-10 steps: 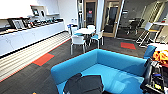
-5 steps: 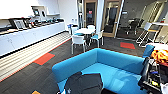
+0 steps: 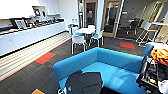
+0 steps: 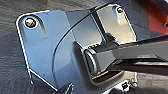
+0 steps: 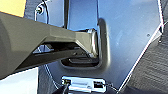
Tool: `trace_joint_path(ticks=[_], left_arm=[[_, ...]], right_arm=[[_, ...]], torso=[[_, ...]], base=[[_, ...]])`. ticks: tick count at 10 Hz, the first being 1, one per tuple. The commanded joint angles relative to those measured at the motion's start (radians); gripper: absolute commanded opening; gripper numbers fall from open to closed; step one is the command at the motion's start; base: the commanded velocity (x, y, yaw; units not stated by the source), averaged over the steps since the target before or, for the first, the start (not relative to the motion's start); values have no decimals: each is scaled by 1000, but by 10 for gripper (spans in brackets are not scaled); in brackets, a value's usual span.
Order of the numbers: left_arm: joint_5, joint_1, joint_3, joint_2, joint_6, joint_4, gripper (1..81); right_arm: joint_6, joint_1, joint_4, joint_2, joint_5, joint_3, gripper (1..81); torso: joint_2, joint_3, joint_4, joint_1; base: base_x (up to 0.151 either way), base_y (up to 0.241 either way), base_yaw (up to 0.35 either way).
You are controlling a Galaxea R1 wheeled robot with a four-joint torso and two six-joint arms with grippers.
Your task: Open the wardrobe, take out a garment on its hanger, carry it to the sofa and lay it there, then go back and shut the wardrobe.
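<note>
Fingers first: you can't tell from either wrist camera whether they're open or closed. Both show the robot's own plate and bar over dark carpet, so don't bank on a grip reading from them.

Now the head view. The sofa [image 3: 117, 67] sprawls across the lower middle and right of the frame, its low back running up toward the right edge. The garment [image 3: 83, 82] is at the bottom centre, a dark rumpled mass over the front left part of the seat. It looks to be resting on the cushion, though at this angle it might be hanging just in front of the camera instead. That spot makes sense to me: it's the corner nearest the robot, so it's the easy place to bring a shirt down. A small white bit at the garment's lower left edge is probably the hanger [image 3: 62, 90], which suggests the 2 came over together as the task asks.

Around you, the white table [image 3: 85, 30] with its chairs [image 3: 78, 41] stands beyond the sofa, well apart from it, in the upper middle. The long white counter [image 3: 30, 37] runs along the left side. A dark cart [image 3: 150, 75] with an orange cloth [image 3: 160, 55] on top sits just beside the sofa's right end.

My read: the laying-down step looks done or nearly done, and the wardrobe is left to close.
</note>
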Motion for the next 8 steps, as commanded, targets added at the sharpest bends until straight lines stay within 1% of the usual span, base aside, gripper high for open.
trace_joint_path(ticks=[1,8], left_arm=[[27,-38,1,-8,3,6,811],[31,-36,1,-8,3,9,811]], right_arm=[[-3,17,-6,8,-45,0,811],[-4,20,-7,11,-47,0,811]], torso=[[0,0,0,1],[0,0,0,1]], base=[[0,0,0],[0,0,0]])
